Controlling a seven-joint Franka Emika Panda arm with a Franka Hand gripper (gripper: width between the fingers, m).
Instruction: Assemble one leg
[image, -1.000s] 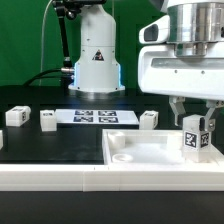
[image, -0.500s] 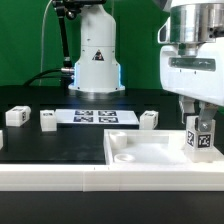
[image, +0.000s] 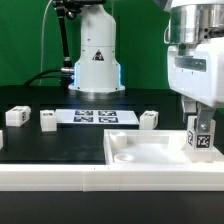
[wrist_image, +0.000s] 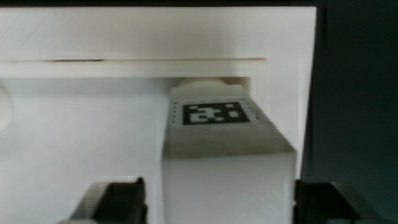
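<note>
Releasing leg (image: 200, 141) (upright), over tabletop (image: 150, 152)

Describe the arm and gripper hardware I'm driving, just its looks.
In the exterior view the arm is glossy white with dark joint seams, a triangular warning label on its base and a blue glow low on that base. A black cable trails away from it. The boxy white hand ends in the gripper with slim dark fingers. The wrist view shows black fingertips.
</note>
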